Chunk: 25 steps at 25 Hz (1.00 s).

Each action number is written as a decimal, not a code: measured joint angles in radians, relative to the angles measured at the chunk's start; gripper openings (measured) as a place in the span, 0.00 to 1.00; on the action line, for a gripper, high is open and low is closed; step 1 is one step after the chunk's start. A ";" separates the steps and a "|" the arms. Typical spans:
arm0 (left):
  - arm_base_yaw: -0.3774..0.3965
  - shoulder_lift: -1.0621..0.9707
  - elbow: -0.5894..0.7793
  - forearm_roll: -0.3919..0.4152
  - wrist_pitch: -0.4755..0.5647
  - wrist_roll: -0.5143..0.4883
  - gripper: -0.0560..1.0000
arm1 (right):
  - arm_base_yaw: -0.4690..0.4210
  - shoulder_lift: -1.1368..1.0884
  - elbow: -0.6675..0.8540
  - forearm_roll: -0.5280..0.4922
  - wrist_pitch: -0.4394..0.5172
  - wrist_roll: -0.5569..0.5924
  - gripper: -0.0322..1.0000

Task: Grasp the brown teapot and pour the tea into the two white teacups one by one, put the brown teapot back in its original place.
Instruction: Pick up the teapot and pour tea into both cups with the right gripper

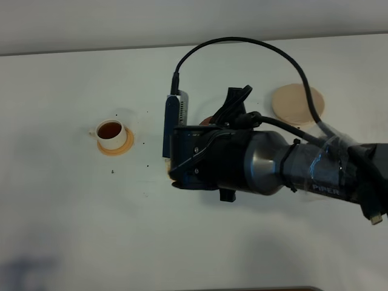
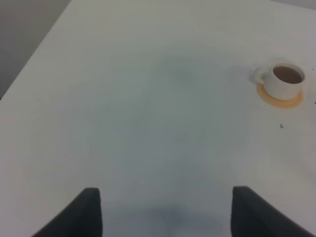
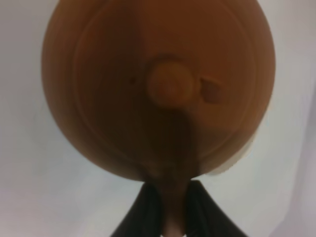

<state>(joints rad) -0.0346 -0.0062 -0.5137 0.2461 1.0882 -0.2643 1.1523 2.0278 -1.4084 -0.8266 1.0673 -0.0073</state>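
Pouring step: right gripper (image 3: 170, 197) clamped on teapot (image 3: 158, 89) handle, left gripper (image 2: 165, 212) apart. Cup (image 1: 111, 133) at 9 o'clock full; next probably tilt over second cup, hidden.

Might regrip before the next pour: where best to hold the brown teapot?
By the loop handle, from the handle side, one finger on each face, as the right gripper holds it now. The brown teapot is round and probably too wide to pinch; the lid knob would likely lift only the lid.

Right arm (image 1: 260, 163) stretched out behind claw, wrist rolled. Right gripper (image 3: 170, 200): 2 fingers (image 3: 148, 207) pinched tight on brown teapot (image 3: 158, 84) handle. Left gripper (image 2: 165, 212): 2 fingers (image 2: 89, 212) spread wide.
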 joint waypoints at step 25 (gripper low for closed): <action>0.000 0.000 0.000 0.000 0.000 0.000 0.58 | 0.006 0.057 0.000 -0.095 0.025 -0.166 0.12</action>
<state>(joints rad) -0.0346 -0.0062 -0.5137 0.2461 1.0882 -0.2643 1.1587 2.0851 -1.4084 -0.9220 1.0925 -0.1735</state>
